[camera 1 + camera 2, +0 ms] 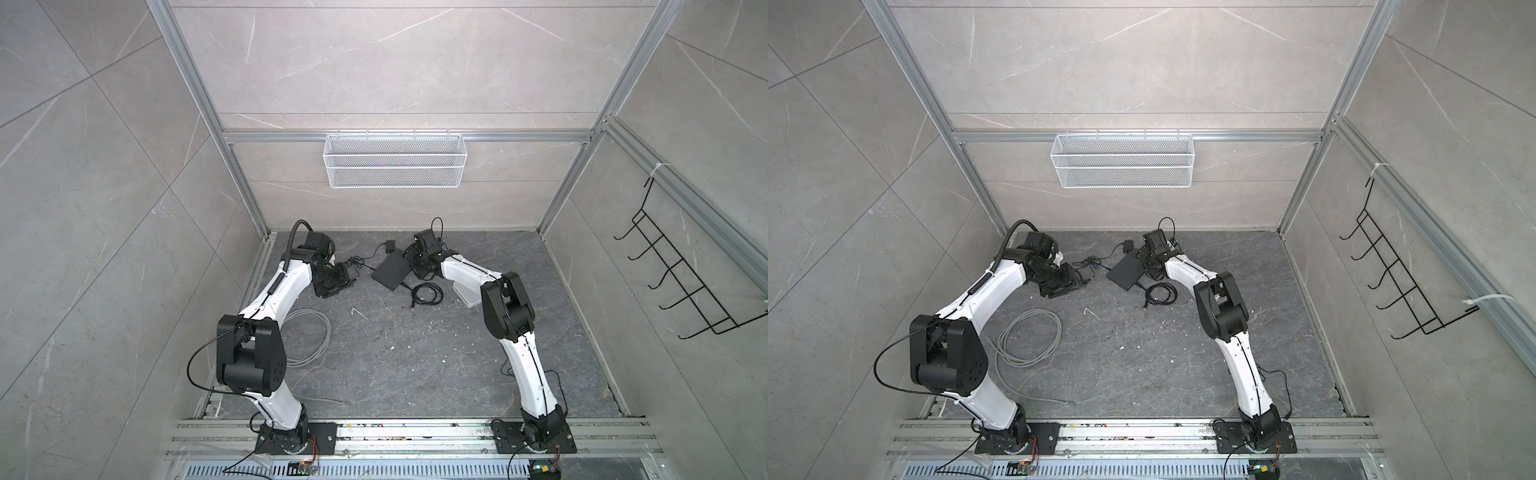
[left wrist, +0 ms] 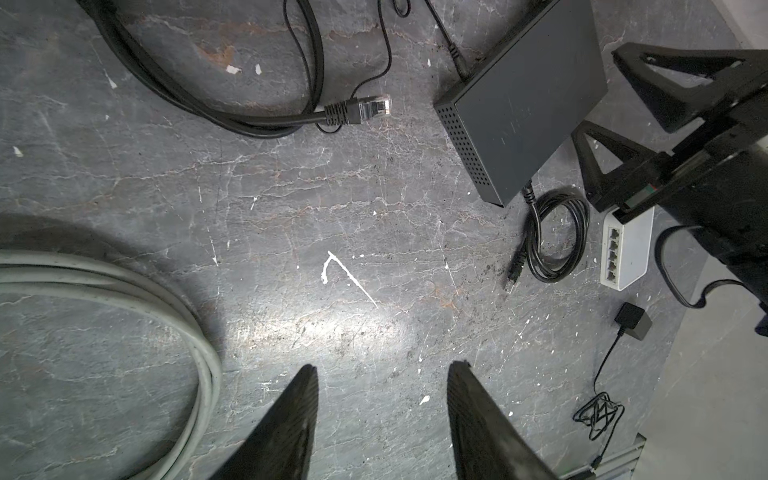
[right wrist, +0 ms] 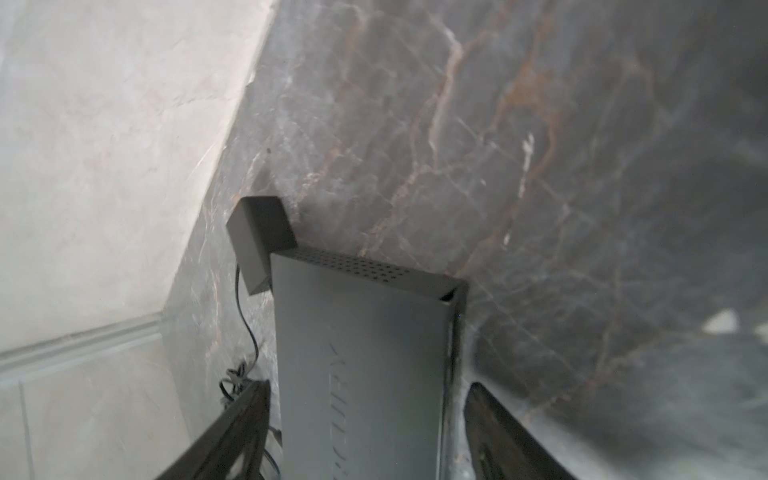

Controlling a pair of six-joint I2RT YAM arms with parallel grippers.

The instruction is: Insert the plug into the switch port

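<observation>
Your left tool [image 2: 383, 365] stands wide; your right tool [image 3: 368, 384] straddles the flat black metal switch box [image 3: 357, 332]; whether it grips, I cannot tell.

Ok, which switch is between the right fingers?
The black switch; the white switch lies off to the side, not between them.

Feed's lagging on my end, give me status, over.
Left claw open, empty. Right claw astride black switch, grip unclear. Ethernet plug lies loose on tabletop, unplugged. Thin black wire loops by its boot.
</observation>
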